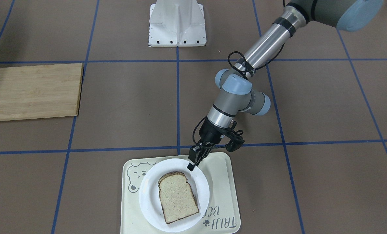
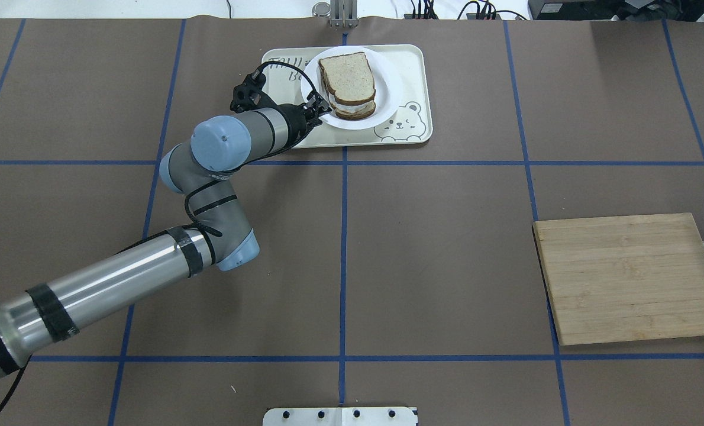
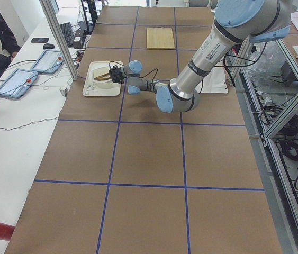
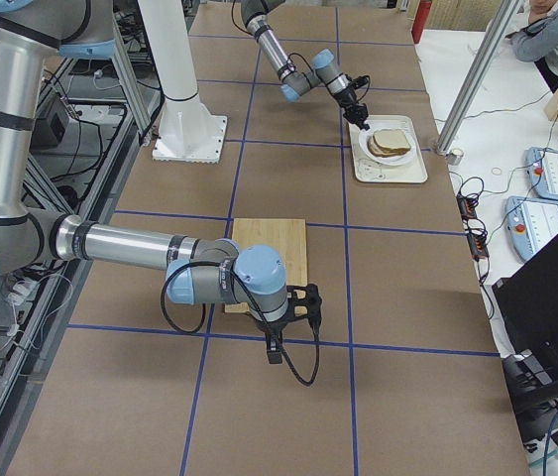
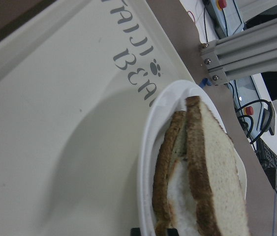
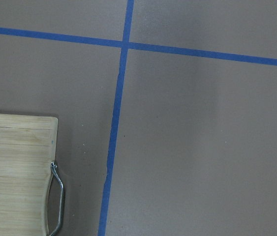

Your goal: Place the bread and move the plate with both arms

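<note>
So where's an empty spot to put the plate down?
The wooden board is bare on top. The brown table between the tray and the board is open too. The tray is crowded: the plate with bread fills most of it, and the left tool sits at the plate's rim.

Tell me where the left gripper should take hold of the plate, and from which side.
Pinch the plate by its raised rim at the edge nearest the left gripper, coming in low from the robot's left. The plate lies flat on the tray, and the sandwich fills its middle, so probably only the lip offers a hold.
</note>
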